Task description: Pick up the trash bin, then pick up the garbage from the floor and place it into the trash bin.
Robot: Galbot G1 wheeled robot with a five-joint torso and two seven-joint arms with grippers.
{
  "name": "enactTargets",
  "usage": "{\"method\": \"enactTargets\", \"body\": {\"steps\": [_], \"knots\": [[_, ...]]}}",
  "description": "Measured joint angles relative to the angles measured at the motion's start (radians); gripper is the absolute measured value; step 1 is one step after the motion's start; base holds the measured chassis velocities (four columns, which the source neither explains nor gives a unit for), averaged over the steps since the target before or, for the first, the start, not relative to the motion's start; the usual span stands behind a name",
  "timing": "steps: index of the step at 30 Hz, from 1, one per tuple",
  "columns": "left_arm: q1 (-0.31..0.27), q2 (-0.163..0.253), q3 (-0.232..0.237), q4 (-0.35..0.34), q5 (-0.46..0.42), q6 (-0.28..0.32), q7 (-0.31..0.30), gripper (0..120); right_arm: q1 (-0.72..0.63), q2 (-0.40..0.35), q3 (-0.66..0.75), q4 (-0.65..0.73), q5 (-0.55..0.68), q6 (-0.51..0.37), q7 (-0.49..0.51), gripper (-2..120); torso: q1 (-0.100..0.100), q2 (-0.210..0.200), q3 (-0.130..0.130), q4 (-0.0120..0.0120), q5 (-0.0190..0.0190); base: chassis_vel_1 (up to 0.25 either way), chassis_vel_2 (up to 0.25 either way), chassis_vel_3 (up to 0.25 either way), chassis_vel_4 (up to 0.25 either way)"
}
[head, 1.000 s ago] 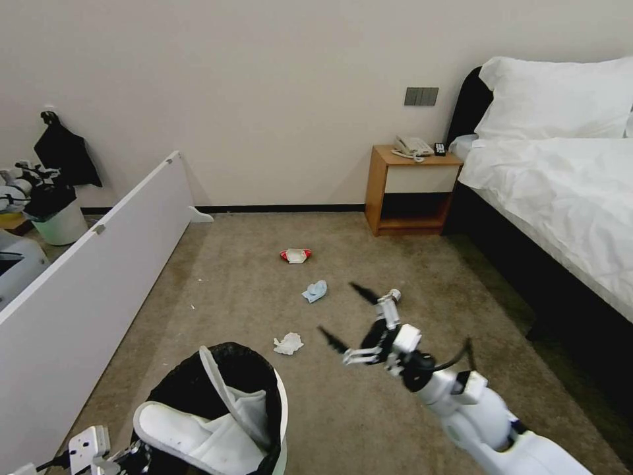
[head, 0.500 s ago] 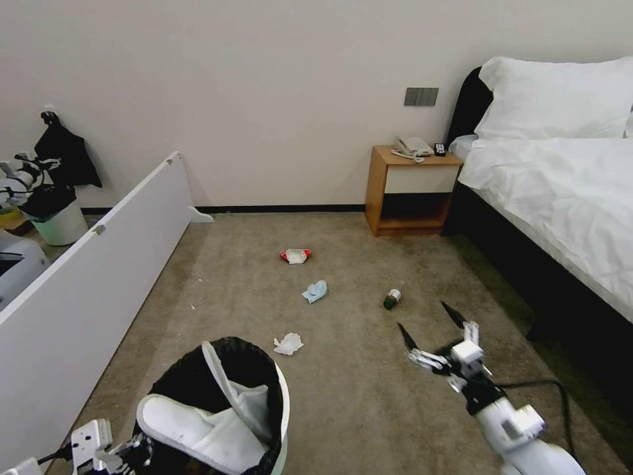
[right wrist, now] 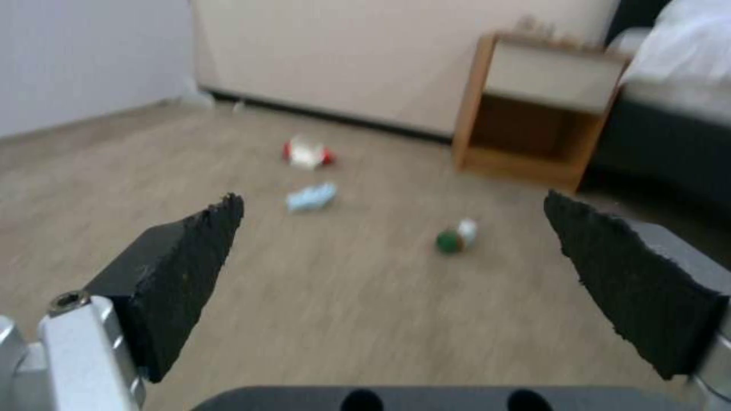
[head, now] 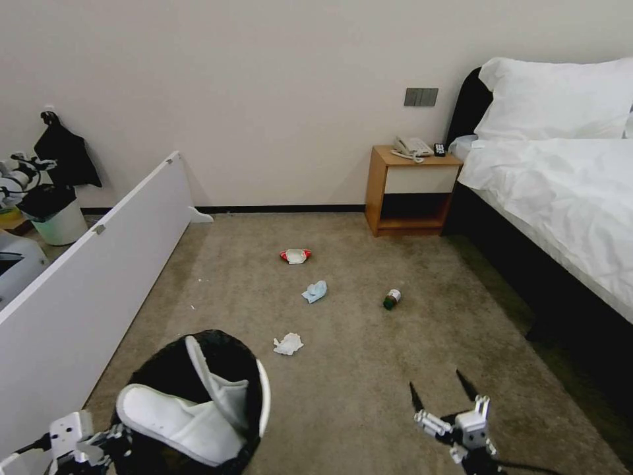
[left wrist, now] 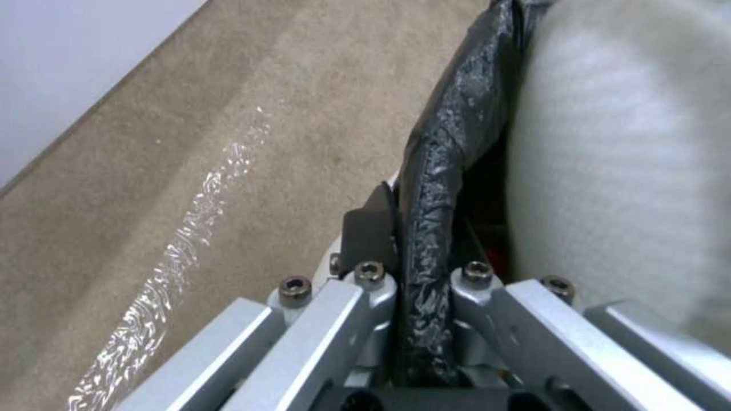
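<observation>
1. No words or labels on any of the things can be read.
2. The trash bin (head: 264,396) is round, with a white rim and a crinkly black bag inside. It is low on the robot's left and tipped, so its open mouth shows.
3. Two soft white slippers (head: 178,422) lie in the bin. One sticks up over the rim.
4. The left gripper (left wrist: 415,274) is at the near side of the bin. Its silver metal fingers (left wrist: 365,285) are clenched on the rim, with the shiny black bag squeezed between them.
5. The right gripper (head: 443,394) is low on the robot's right, above the carpet. It points toward the far wall. Its pointy black fingers (right wrist: 191,245) are spread wide and hold nothing.
6. The floor (head: 369,369) is flat beige-brown carpet with short fuzz.
7. A crumpled white tissue (head: 288,344) lies on it just past the bin.
8. A pale-blue wad (head: 315,291) lies farther on.
9. A flat red-and-white packet (head: 295,255) lies beyond the wad, closer to the wall.
10. A small green bottle (head: 391,299) with a white cap lies on its side, to the right of the wad.
11. A wooden nightstand (head: 410,191) stands by the wall, next to a bed (head: 567,191) with white sheets.
</observation>
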Motion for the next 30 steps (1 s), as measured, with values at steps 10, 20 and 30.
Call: {"method": "enactTargets", "body": {"steps": [10, 20, 30], "knots": [[0.002, -0.025, -0.054, 0.029, 0.000, -0.025, 0.034, 2, -0.023, 0.038, -0.017, -0.036, -0.001, 0.032, -0.045, 100, 0.000, 0.000, 0.000, 0.0002, 0.0001, 0.000, 0.000, 0.000, 0.000], [0.014, -0.038, -0.079, 0.041, 0.000, -0.036, 0.054, 2, -0.029, 0.065, -0.027, -0.061, -0.055, 0.084, -0.074, 100, 0.000, 0.000, 0.000, 0.0002, 0.0002, 0.000, 0.000, 0.000, 0.000], [0.010, -0.040, -0.094, 0.047, -0.009, -0.036, 0.053, 2, -0.033, 0.055, -0.065, -0.056, -0.052, 0.084, -0.097, 100, 0.000, 0.000, 0.000, 0.0002, 0.0002, 0.000, 0.000, 0.000, 0.000]]}}
